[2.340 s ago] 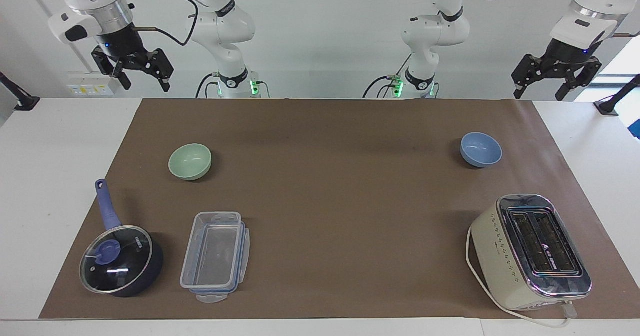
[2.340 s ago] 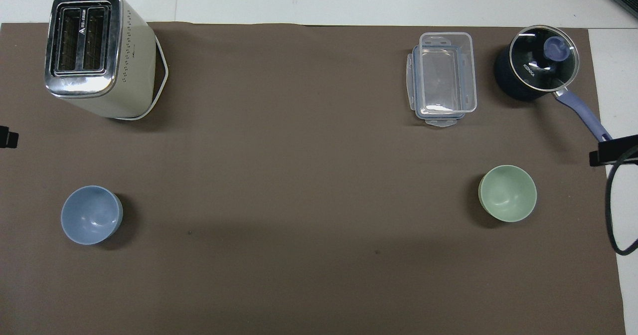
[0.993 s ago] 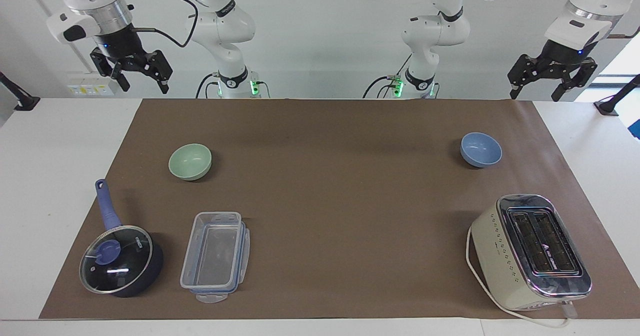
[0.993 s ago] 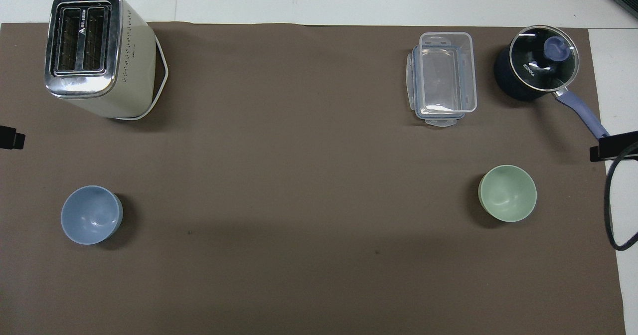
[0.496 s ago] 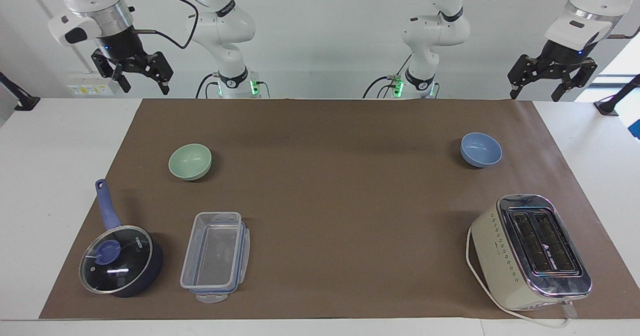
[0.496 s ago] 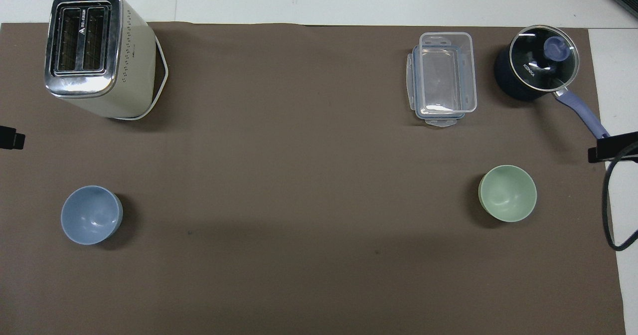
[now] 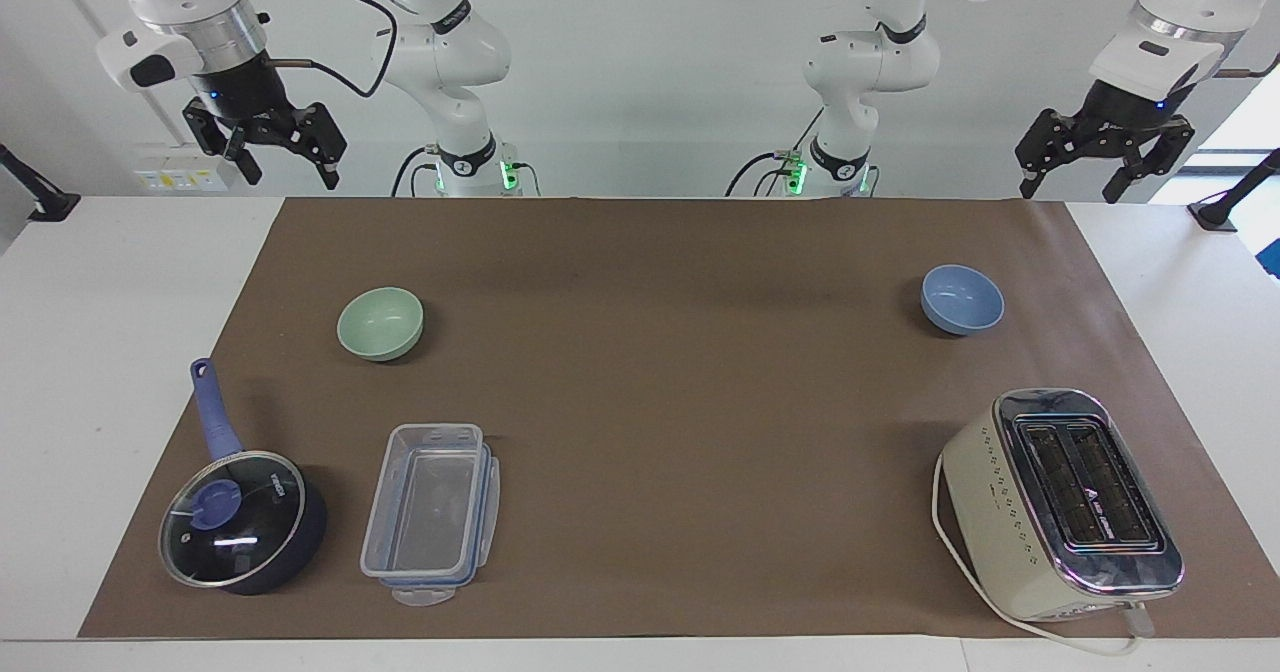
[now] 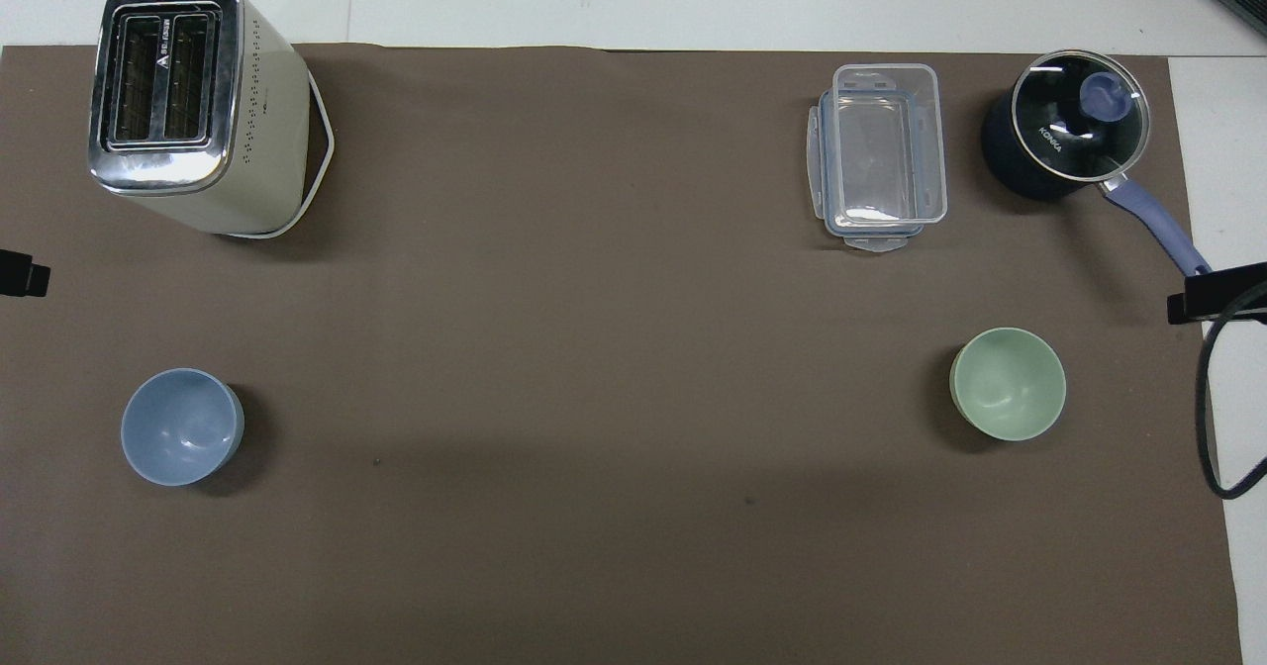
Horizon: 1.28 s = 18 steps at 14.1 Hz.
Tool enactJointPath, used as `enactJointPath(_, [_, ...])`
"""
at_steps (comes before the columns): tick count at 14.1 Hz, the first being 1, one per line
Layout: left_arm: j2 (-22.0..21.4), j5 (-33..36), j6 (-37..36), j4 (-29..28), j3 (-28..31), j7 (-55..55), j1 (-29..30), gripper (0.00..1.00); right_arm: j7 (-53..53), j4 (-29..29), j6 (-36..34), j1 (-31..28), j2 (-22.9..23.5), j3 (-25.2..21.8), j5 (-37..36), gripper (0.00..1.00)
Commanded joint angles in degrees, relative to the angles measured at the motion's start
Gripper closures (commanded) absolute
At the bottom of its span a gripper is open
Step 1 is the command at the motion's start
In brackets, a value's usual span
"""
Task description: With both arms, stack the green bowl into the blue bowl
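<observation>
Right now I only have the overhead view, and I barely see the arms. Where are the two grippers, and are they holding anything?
Observer: The right gripper hangs open and empty in the air at the side edge of the table, on the end where the small pale mint-green bowl sits.
Operator: And the left one?
Observer: The left gripper is also open and empty, raised at the side edge on the end with the small periwinkle-blue bowl.
Operator: Is either one touching a bowl?
Observer: No. Both bowls sit alone on the brown mat, with clear air between them and the grippers.
</observation>
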Motion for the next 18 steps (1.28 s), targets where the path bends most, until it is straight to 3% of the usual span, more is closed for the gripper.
enactJointPath(1, [-1.55, 0.92, 0.23, -1.70, 0.48, -0.07, -0.77, 0.00, -0.38, -2.09, 1.39, -0.36, -1.66, 0.27, -0.83, 0.00])
enactJointPath(18, [-2.08, 0.83, -0.03, -2.84, 0.57, 0.29, -0.33, 0.00, -0.38, -2.18, 1.30, -0.45, -1.66, 0.27, -0.83, 0.00])
